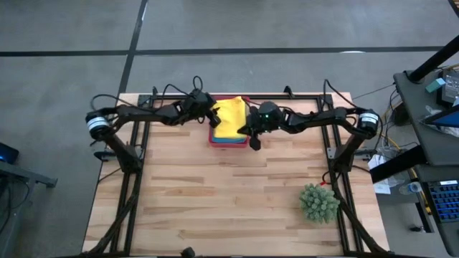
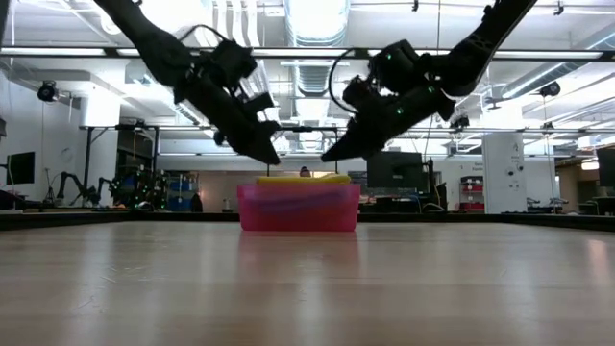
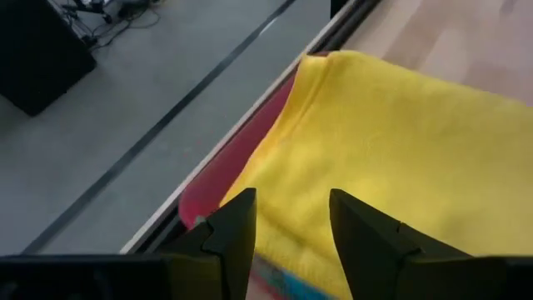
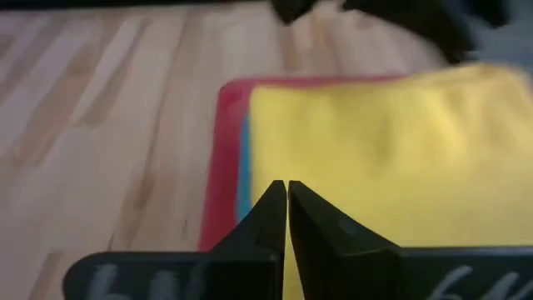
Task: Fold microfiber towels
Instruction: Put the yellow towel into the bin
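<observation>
A stack of microfiber towels lies in a pink tray [image 1: 228, 142] at the table's far edge. A yellow towel [image 1: 231, 116] is on top, and a turquoise edge [image 4: 243, 171] shows under it. My left gripper [image 3: 291, 218] is open and hovers just above the yellow towel's left part [image 3: 391, 142], its fingers slanting down. My right gripper [image 4: 287, 193] is shut and hovers over the stack's right near corner. In the low view both grippers, left [image 2: 270, 157] and right [image 2: 327, 156], hang clear above the towel's top [image 2: 303, 179].
A spiky green plant [image 1: 319, 203] stands near the table's right near corner. The black frame rails [image 1: 136, 179] run along both sides. Bare wooden tabletop [image 1: 229, 193] spreads in front of the tray.
</observation>
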Available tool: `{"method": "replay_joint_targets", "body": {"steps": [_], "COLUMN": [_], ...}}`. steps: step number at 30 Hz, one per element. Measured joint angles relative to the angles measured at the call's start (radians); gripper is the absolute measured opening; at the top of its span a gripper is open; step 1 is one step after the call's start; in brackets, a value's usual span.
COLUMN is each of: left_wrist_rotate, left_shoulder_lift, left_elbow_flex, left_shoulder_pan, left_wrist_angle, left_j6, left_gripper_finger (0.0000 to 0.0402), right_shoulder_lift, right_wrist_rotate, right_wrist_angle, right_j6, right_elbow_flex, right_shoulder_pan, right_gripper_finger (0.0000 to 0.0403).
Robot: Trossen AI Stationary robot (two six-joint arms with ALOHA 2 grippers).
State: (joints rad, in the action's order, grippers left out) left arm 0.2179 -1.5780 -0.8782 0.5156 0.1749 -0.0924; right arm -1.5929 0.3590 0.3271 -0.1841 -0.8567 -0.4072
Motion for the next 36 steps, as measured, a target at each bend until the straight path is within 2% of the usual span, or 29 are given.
{"method": "replay_joint_targets", "body": {"steps": [3, 8, 10, 21, 32, 36], "left_wrist_rotate": [-0.01, -0.158, -0.18, -0.219, -0.242, -0.242], "left_shoulder_lift": [0.061, 0.092, 0.084, 0.067, 0.067, 0.067], "left_elbow_flex": [0.001, 0.02, 0.023, 0.039, 0.089, 0.098], "left_shoulder_pan": [-0.007, -0.026, -0.038, -0.119, -0.147, -0.149], "left_wrist_angle": [-0.065, -0.085, -0.094, -0.183, -0.185, -0.185], "left_j6": [0.0, 0.019, 0.038, 0.061, 0.124, 0.142], "left_gripper_finger": [0.0138, 0.0138, 0.0138, 0.0138, 0.0138, 0.0138], "right_shoulder_lift": [0.005, -0.031, -0.062, -0.26, -0.43, -0.485], "right_wrist_rotate": [-0.054, -0.077, -0.074, -0.067, -0.063, -0.109], "right_wrist_angle": [-0.003, -0.009, -0.021, -0.209, -0.295, -0.36], "right_j6": [0.001, 0.009, 0.01, -0.131, -0.139, -0.138], "right_elbow_flex": [-0.033, -0.118, -0.163, -0.445, -0.632, -0.695], "right_shoulder_pan": [-0.013, -0.051, -0.062, -0.081, -0.117, -0.122], "right_gripper_finger": [0.0008, 0.0008, 0.0008, 0.0008, 0.0008, 0.0008]}}
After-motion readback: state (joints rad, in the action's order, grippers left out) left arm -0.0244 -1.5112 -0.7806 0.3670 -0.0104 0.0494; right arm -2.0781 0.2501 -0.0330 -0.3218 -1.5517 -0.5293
